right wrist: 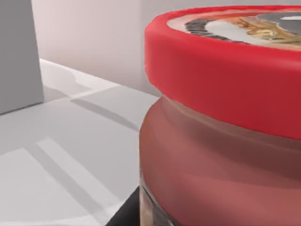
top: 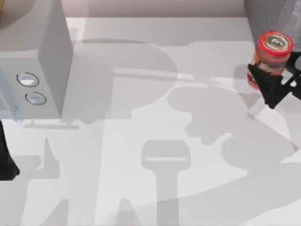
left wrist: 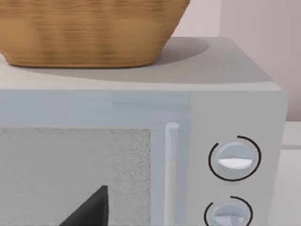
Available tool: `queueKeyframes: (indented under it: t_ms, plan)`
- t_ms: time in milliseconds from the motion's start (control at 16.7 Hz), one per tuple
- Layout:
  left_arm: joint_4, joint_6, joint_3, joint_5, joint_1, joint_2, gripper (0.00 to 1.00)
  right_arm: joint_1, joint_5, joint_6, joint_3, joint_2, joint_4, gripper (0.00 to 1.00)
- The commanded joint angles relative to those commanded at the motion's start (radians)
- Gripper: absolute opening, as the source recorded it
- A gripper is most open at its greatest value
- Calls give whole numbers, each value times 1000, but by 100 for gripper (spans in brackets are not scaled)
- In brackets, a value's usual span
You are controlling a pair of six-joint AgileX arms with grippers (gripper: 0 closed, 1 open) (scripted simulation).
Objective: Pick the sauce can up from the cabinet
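The sauce can point(top: 274, 51), with a red-rimmed top, a dark round logo and a red-orange side, hangs over the table's right side, just in front of the dark grey speckled cabinet point(top: 269, 13) at the back right corner. My right gripper point(top: 276, 70) is shut on it, with black fingers on both sides of its body. The can's shadow lies on the table to its left, so it is held above the surface. Up close in the right wrist view, the can point(right wrist: 221, 141) shows its red lid rim. My left arm point(top: 5, 162) is parked at the left edge.
A pale grey box with two round dials point(top: 33, 52) stands at the back left, seen close in the left wrist view point(left wrist: 235, 103). A woven basket point(left wrist: 89, 33) sits on top of it. One dark fingertip point(left wrist: 91, 209) of my left gripper points at its front.
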State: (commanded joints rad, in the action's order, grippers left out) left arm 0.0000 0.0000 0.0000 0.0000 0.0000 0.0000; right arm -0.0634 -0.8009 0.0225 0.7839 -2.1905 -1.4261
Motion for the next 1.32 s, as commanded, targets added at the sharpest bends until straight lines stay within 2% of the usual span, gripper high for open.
queueKeyframes:
  t_ms: [420, 900, 1140, 1320]
  plan:
    - [0, 0, 0, 0, 0, 0, 100, 11, 8, 1, 11, -10, 3, 0]
    - [0, 0, 0, 0, 0, 0, 100, 107, 109, -4, 197, -164, 39, 0]
    - [0, 0, 0, 0, 0, 0, 100, 112, 114, -5, 207, -171, 41, 0]
    - [0, 0, 0, 0, 0, 0, 100, 112, 114, -5, 207, -171, 41, 23]
